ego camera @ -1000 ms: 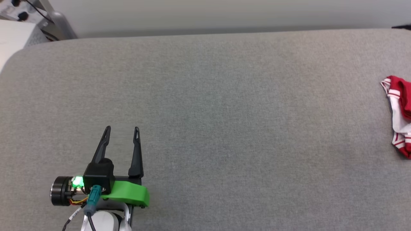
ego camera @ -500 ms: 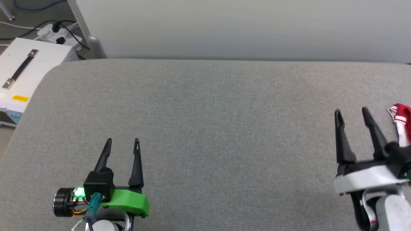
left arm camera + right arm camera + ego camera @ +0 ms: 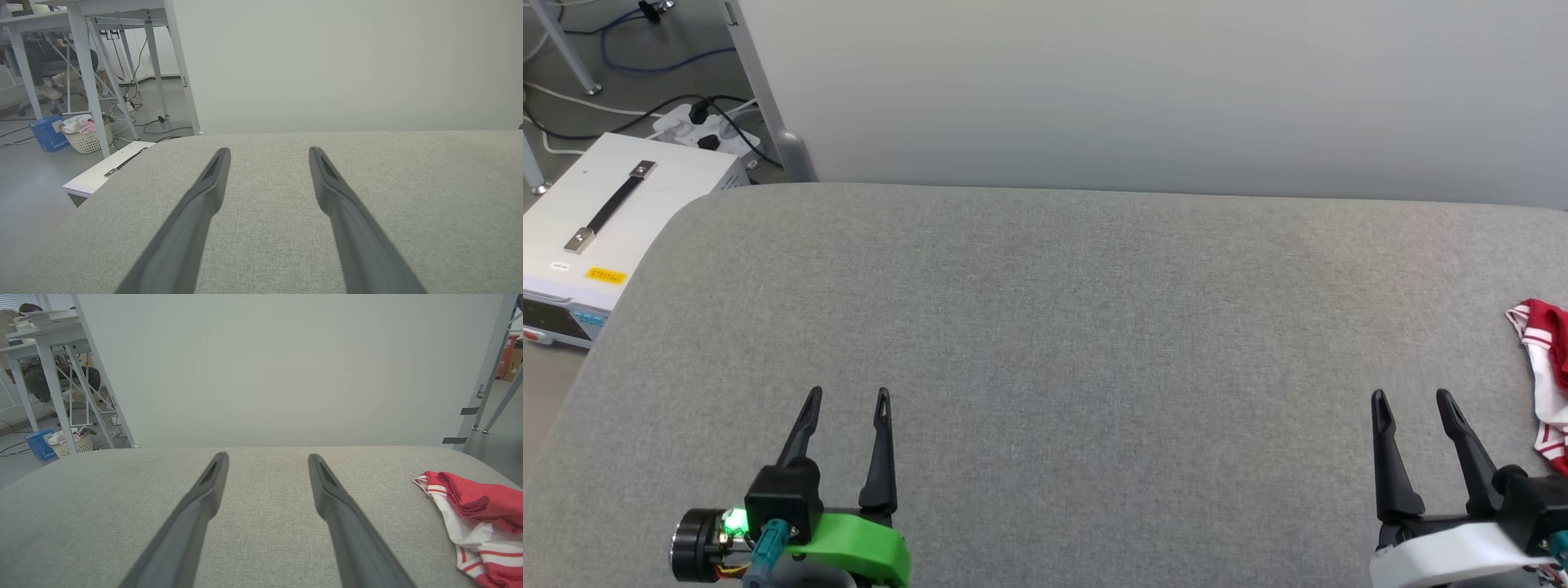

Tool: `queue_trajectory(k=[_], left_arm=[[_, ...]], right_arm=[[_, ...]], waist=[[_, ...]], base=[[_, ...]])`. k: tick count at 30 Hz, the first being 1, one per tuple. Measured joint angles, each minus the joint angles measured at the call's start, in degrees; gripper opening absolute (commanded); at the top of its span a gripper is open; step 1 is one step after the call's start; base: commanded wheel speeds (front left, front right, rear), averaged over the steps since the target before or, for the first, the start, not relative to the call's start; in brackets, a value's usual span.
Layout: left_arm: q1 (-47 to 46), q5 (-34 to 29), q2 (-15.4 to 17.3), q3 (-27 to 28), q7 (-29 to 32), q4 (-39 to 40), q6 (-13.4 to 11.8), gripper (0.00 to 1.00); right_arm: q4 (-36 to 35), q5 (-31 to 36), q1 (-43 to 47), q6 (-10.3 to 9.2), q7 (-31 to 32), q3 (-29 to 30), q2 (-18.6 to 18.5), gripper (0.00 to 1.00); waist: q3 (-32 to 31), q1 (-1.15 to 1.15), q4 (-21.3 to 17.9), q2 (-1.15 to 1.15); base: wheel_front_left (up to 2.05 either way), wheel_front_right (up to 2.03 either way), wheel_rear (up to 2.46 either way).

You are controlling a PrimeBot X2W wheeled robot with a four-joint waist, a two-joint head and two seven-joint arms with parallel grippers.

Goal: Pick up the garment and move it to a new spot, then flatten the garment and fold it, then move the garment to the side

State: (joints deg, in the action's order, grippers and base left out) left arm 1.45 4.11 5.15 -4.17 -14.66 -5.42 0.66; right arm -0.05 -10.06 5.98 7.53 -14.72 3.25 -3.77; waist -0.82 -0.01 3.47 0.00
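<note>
— Lying where was the garment (image 3: 1545, 376)?
— Folded up at the desk's (image 3: 1045, 327) right edge, just right of the right gripper (image 3: 1410, 396) (far nearer than the left gripper (image 3: 849, 393)); both grippers stood spread, holding nothing.

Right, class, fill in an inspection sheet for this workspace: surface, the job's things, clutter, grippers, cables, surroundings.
Surface: grey fabric surface, flat, with rounded corners.
Job's things: garment, red and white, folded into a bundle near the surface's right edge, not held.
Clutter: nothing seen.
Grippers: left gripper open and holding nothing, over the near left of the surface; right gripper open and holding nothing, just left of the garment and apart from it.
Cables: cables on the floor, plugged into a power strip beyond the far left corner.
Surroundings: white box with a handle on the floor at the left; pale wall panel behind; basket under a desk.
</note>
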Motion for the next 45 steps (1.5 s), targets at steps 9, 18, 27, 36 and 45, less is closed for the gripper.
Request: queue_trajectory(k=[9, 18, 27, 36, 45], left_arm=[[0.5, 0.0, -0.2, -0.5, 0.0, -0.9, 0.7, 1.00], [0.6, 0.2, -0.2, -0.7, 0.1, -1.5, 1.2, 0.00], [0.6, 0.1, -0.2, -0.5, 0.7, -1.4, 1.2, 0.00], [0.5, 0.0, -0.2, -0.2, 1.9, -0.9, 1.1, 0.00], [0.5, -0.1, -0.3, 0.2, 2.9, -0.4, 1.1, 0.00]], right_arm=[[-0.2, -0.2, 2.2, 0.00, 0.0, 0.5, 0.5, 1.00], [0.0, -0.1, 2.2, 0.00, 0.0, 0.3, 0.6, 0.00], [0.0, 0.3, 2.1, 0.00, 0.9, 0.2, 0.6, 0.00], [0.0, 0.9, 2.0, 0.00, 1.7, 0.0, 0.6, 0.00], [0.0, 1.5, 1.6, 0.00, 2.9, -0.3, 0.6, 0.00]], waist=[[-0.6, 0.00, 0.4, 0.00], [-0.6, 0.00, 0.4, 0.00], [-0.5, 0.00, 0.2, 0.00], [-0.4, 0.00, -0.1, 0.00], [-0.3, 0.00, -0.4, 0.00]], base=[[0.00, 0.00, 0.00], [0.00, 0.00, 0.00], [0.00, 0.00, 0.00], [0.00, 0.00, 0.00], [0.00, 0.00, 0.00]])
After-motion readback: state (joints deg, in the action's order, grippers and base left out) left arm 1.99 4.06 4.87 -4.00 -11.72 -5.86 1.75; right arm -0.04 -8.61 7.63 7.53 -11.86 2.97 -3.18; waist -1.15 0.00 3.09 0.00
